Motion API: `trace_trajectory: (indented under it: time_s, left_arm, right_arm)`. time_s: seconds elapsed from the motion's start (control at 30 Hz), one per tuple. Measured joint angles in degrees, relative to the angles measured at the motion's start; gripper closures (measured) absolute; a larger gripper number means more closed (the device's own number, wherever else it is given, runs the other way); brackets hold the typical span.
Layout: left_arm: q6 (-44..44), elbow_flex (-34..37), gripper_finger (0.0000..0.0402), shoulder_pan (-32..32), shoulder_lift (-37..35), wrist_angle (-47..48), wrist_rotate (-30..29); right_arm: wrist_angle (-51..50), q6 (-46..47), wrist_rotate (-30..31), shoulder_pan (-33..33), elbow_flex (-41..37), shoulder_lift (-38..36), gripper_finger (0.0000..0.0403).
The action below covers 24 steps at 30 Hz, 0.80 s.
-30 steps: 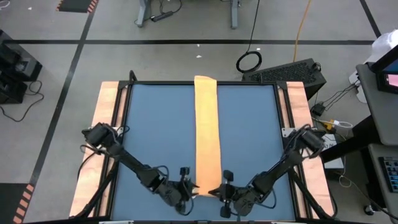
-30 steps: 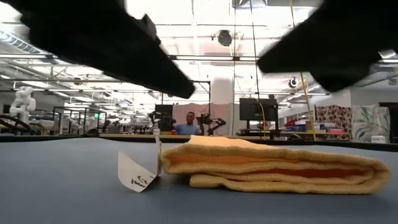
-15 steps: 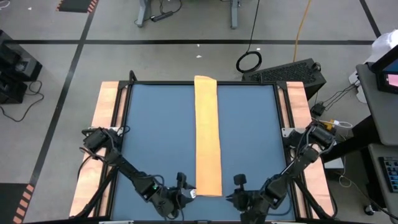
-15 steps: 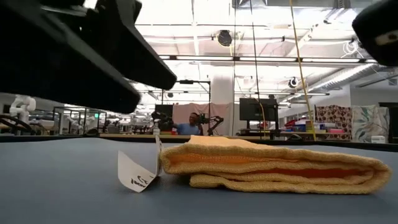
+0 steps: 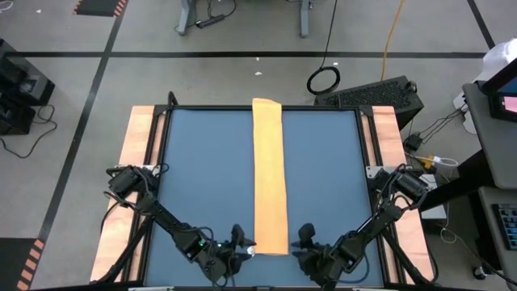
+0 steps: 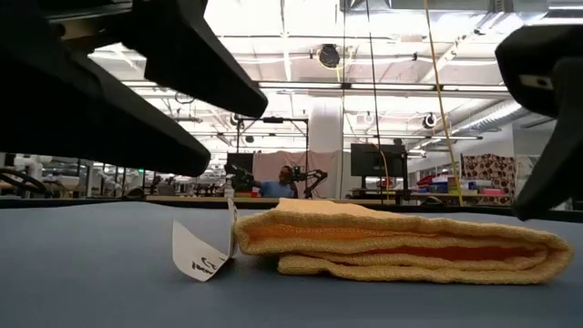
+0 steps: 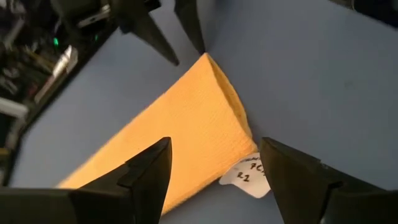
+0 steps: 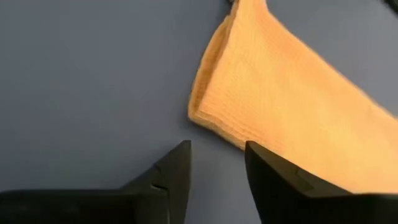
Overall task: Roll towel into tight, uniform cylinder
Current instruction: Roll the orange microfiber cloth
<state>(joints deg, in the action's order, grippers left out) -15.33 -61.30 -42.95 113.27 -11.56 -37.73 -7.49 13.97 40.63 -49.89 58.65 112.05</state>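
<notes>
we've let go: both the left gripper (image 5: 237, 245) and right gripper (image 5: 304, 245) have backed off the towel (image 5: 270, 174)'s near end, fingers apart, towel still unrolled.

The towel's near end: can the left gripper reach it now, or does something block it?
Probably yes. The left gripper is open beside the near end of the towel, by the white tag, with only that tag between them.

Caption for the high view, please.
Folded towel lies as a long strip on the table; open left gripper and right gripper flank its near end.
</notes>
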Motion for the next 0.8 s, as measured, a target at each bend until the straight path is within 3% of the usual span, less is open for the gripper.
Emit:
trace_trajectory:
  time_s: [0.3,0.6,0.8]
  left_arm:
    - [-5.2,0.0,0.0152,1.5,0.0,0.3,0.5]
    - [-6.4,-0.1,0.0152,4.5,0.8,0.5,9.3]
    - [-6.1,-0.1,0.0152,6.2,1.0,2.0,11.5]
  right_arm:
    - [0.1,-13.2,-1.7,1.2,0.0,0.0,0.0234]
    - [4.4,-25.7,-4.6,3.8,0.1,0.5,0.022]
    - [5.2,-27.7,-5.5,5.1,0.1,0.6,0.022]
